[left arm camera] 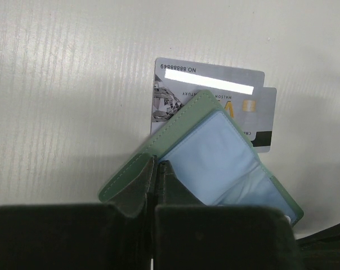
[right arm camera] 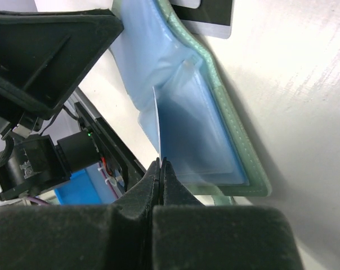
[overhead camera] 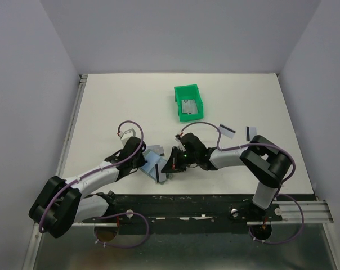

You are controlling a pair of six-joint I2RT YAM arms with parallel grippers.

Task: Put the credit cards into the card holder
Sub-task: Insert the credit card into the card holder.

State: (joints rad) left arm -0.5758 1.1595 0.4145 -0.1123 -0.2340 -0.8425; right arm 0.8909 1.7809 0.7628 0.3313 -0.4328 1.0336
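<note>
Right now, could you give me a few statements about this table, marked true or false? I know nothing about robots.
1. The green bin is empty. False: a card lies inside it.
2. The left claw is shut on the card holder, pinching its green flap. True.
3. Two loose cards lie on the table beyond the right arm. True.
4. The card holder is folded closed. False: it is spread open, and its pale blue pockets show.
5. The right claw is wide open. False: it is shut, pinching what looks like a thin leaf at the holder's pocket.
</note>
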